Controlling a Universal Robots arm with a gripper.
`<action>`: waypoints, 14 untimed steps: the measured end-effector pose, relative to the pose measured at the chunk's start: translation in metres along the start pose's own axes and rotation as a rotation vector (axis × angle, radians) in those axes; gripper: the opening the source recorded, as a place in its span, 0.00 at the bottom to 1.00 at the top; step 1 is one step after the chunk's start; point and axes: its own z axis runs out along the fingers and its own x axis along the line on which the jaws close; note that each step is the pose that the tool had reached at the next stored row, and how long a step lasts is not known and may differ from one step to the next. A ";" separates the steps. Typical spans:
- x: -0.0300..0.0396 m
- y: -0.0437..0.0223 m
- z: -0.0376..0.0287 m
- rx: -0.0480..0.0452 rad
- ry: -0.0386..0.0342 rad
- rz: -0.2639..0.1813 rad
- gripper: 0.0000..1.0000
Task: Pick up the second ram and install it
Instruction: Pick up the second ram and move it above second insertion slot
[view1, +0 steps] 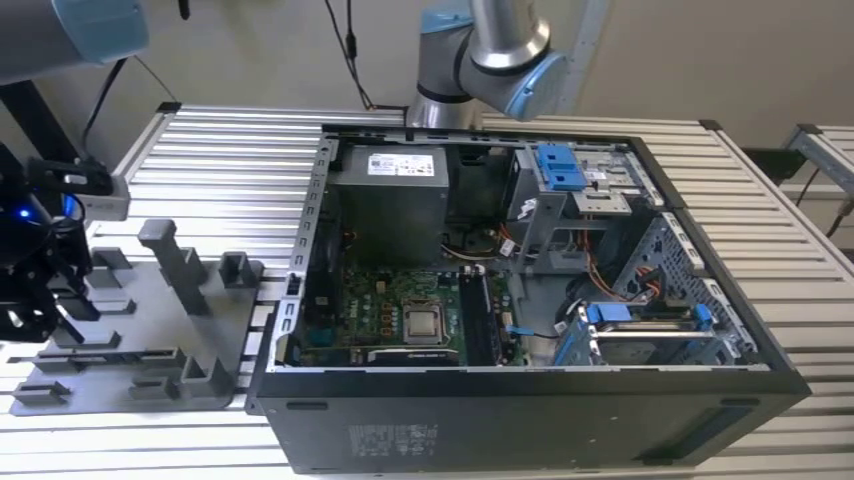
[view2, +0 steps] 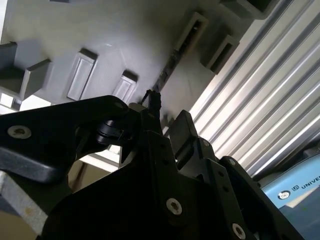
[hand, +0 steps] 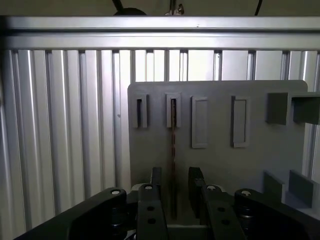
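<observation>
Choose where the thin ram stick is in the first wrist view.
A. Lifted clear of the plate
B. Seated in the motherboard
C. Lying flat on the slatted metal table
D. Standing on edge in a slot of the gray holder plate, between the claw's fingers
D: in the first wrist view the second ram stands on edge in a slot of the gray holder plate, and the open claw straddles it with a gap on each side.

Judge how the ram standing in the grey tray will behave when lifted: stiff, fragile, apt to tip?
The ram looks thin and flat, so probably stiff and light. It stands on edge in a tray slot, so it may tip once freed. The open gripper straddles it; a skewed squeeze could chip it.
</observation>
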 end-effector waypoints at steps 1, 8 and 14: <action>0.0000 0.0000 0.0010 -0.0001 0.0007 0.000 0.36; -0.0001 0.0001 0.0074 -0.0001 0.0022 0.000 0.36; -0.0002 0.0002 0.0145 0.0007 0.0022 -0.005 0.36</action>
